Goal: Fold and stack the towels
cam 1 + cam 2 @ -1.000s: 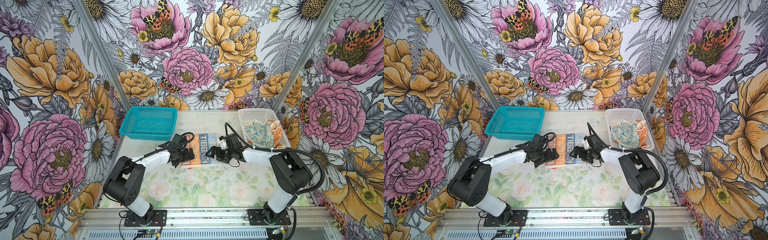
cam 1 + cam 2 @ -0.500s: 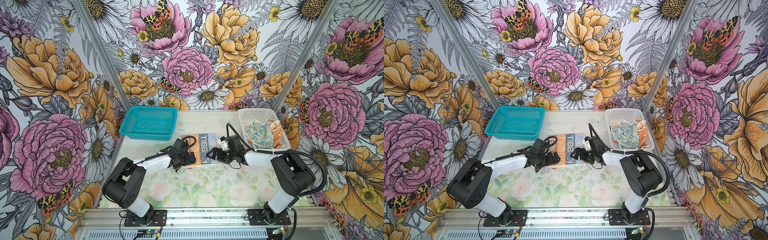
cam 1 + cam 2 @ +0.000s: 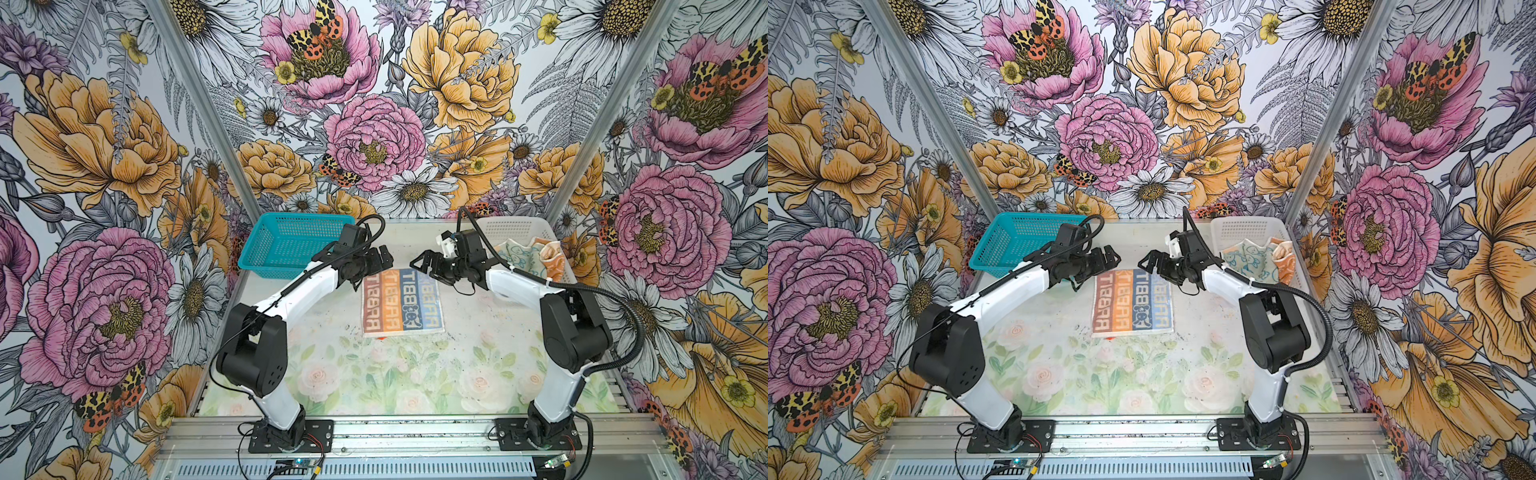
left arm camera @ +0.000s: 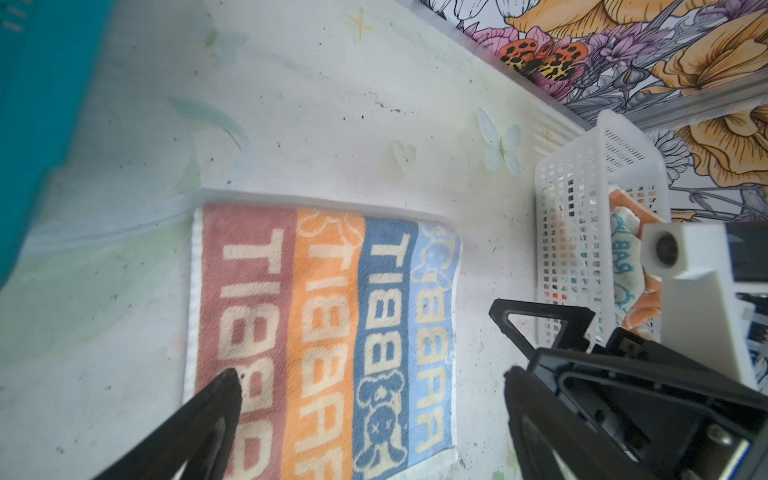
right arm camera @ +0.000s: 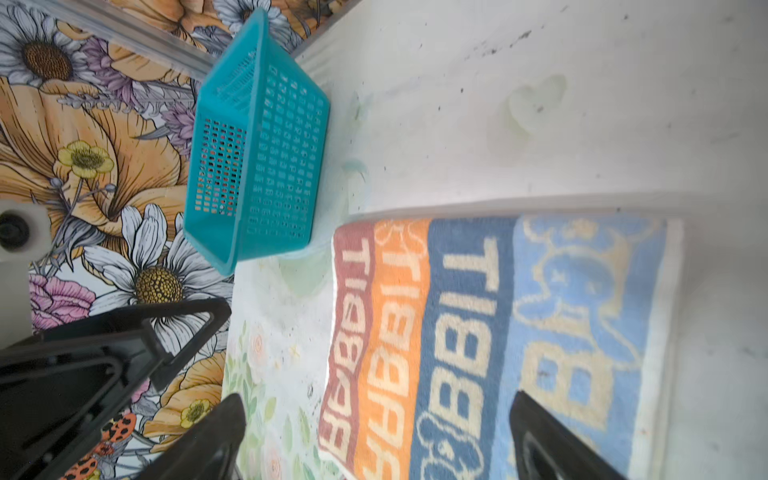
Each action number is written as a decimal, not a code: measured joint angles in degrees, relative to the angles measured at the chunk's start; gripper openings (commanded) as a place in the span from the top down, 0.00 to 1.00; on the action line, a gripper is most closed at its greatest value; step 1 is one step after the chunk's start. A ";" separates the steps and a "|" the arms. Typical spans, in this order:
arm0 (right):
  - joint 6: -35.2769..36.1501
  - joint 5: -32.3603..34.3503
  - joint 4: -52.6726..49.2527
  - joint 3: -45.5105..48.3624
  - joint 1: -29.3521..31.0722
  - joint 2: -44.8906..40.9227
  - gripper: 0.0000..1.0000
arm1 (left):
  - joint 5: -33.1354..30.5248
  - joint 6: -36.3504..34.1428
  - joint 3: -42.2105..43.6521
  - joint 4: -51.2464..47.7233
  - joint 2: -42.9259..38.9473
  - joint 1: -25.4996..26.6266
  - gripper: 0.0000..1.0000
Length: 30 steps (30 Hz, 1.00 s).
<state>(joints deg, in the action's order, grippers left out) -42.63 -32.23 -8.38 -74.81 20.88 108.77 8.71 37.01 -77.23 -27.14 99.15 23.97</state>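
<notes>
Flowery surface [image 3: 415,374] fills the floor of the booth, with an arm mounted at each near corner, both reaching toward the far side.

Teal basket [image 3: 291,245] sits at the far left and nothing shows inside it in both top views. White basket [image 3: 511,226] sits at the far right, against the back wall.

Striped towel [image 3: 401,301] lies flat and folded in half at mid-surface, between the two baskets and touching neither. Its bands run rust, orange, dark blue and light blue, and the RABBIT lettering reads reversed from where I stand. The same towel is clear in the left wrist view [image 4: 324,332].

Cream towel [image 3: 519,257] with blue bunnies is bunched up inside the white basket. Orange towel [image 3: 550,259] is crumpled beside it in the same basket, on the right, and the two touch.

Left tool [image 3: 384,262] has its jaws spread wide with nothing between them, and it hangs over the striped towel's far-left corner. Right tool [image 3: 422,264] is also spread wide and empty, over the far-right corner. The two tools face each other, tips near but apart. Neither pinches the cloth.
</notes>
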 measured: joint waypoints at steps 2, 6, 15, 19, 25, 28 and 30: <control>-0.87 -0.39 0.44 -3.19 -0.39 4.48 0.01 | 0.07 0.50 -2.69 0.66 5.01 0.00 0.01; -2.89 -1.42 0.92 -7.19 -0.68 11.58 0.01 | 0.20 1.07 -6.56 0.85 15.04 -0.26 0.01; -3.28 -4.17 1.95 -9.14 -2.21 15.89 0.01 | 0.13 0.96 -7.85 1.01 20.41 -1.64 0.01; -2.78 -5.25 2.47 -9.18 -3.98 16.13 0.01 | -0.22 -0.02 -7.85 1.03 20.44 -1.75 0.01; -0.87 -5.11 0.63 -10.75 -6.01 16.11 0.01 | -0.50 -3.10 -8.09 0.37 20.44 -1.20 0.01; 1.64 -3.72 -2.23 -12.90 -6.32 15.87 0.01 | -0.50 -4.81 -8.81 -0.68 20.31 -0.85 0.01; 3.67 -2.51 -4.61 -15.06 -6.23 15.87 0.01 | -0.59 -5.99 -9.66 -1.64 19.67 -0.61 0.01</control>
<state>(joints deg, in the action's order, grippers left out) -38.96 -34.74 -12.99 -89.86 14.66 124.64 8.12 31.03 -86.89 -28.77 118.83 23.35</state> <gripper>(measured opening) 0.992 0.987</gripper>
